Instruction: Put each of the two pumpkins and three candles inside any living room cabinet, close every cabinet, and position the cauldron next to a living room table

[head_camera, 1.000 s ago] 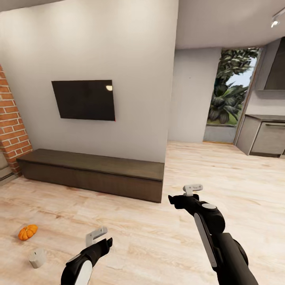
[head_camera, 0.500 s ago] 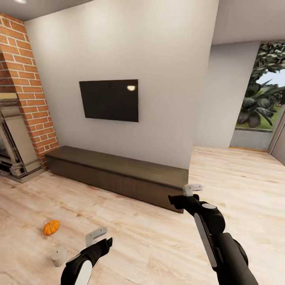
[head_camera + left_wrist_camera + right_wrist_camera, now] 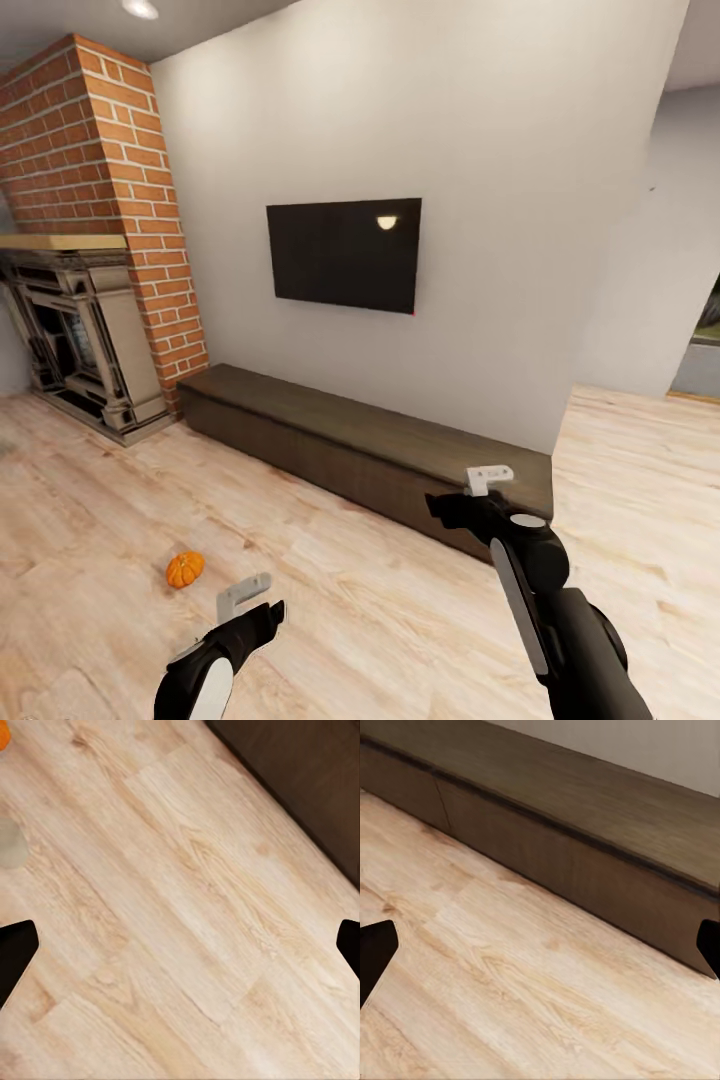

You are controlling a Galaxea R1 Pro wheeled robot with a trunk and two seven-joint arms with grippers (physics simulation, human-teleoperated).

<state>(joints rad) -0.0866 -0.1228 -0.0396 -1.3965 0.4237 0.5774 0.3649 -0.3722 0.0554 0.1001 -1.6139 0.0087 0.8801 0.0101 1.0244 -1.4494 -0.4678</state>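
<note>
So I've got both arms tucked low and forward, nothing carried. The left gripper [image 3: 250,598] sits at the bottom left of the head view and the right gripper [image 3: 478,490] at lower centre-right. Both have their fingers spread wide, with bare floor between the dark tips in each wrist view. My guess is they're parked like that just to stay out of the way while I drive.

One pumpkin [image 3: 185,569] sits on the wood floor [image 3: 100,500] in the lower left, just up and left of the left gripper, not touching anything. In the left wrist view there's an orange sliver at the top left corner and a pale round blob at the left edge. That blob could be a candle [image 3: 10,844], too blurry to swear to it.

The cabinet [image 3: 360,450] runs diagonally across the middle under the wall TV [image 3: 345,254], fronts all looking flush and shut. Its near end sits right behind the right gripper.

Room-wise: loads of open floor around the pumpkin. The brick fireplace [image 3: 90,300] boxes in the upper left, well clear. I reckon the cabinet's near corner is what I'd watch when swinging the right arm.
</note>
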